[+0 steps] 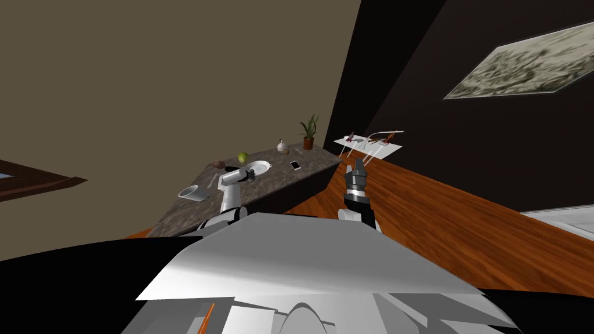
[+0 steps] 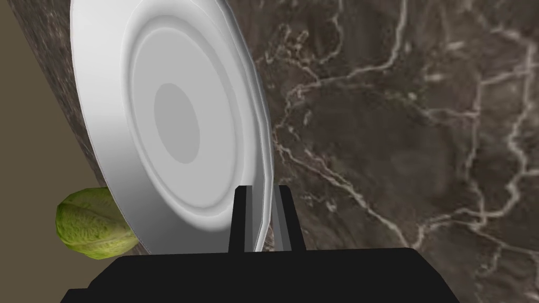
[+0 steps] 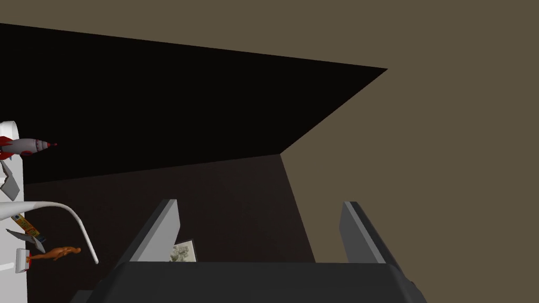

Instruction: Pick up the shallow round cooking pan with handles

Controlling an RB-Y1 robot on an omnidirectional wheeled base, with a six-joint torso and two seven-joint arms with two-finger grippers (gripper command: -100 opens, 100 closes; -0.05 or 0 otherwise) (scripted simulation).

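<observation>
Pan (image 2: 173,121), white: grasp made.
Rim is pinched by the closed left gripper (image 2: 263,190); a level lift from the counter (image 2: 395,131) is judged next.

Our left forearm (image 1: 231,198) is a smooth white and light grey cylinder with dark joints, while our right forearm (image 1: 355,188) is a darker, ribbed charcoal segment above a white elbow cap. Our left gripper (image 2: 263,190) has a flat black box for a body and two thin, blade-like fingers (image 2: 241,221), both black outside with grey inner faces. Our right gripper (image 3: 260,204) has the same dark box with a slightly lighter bevelled upper edge, and its fingers show pale grey faces with charcoal edges.
</observation>
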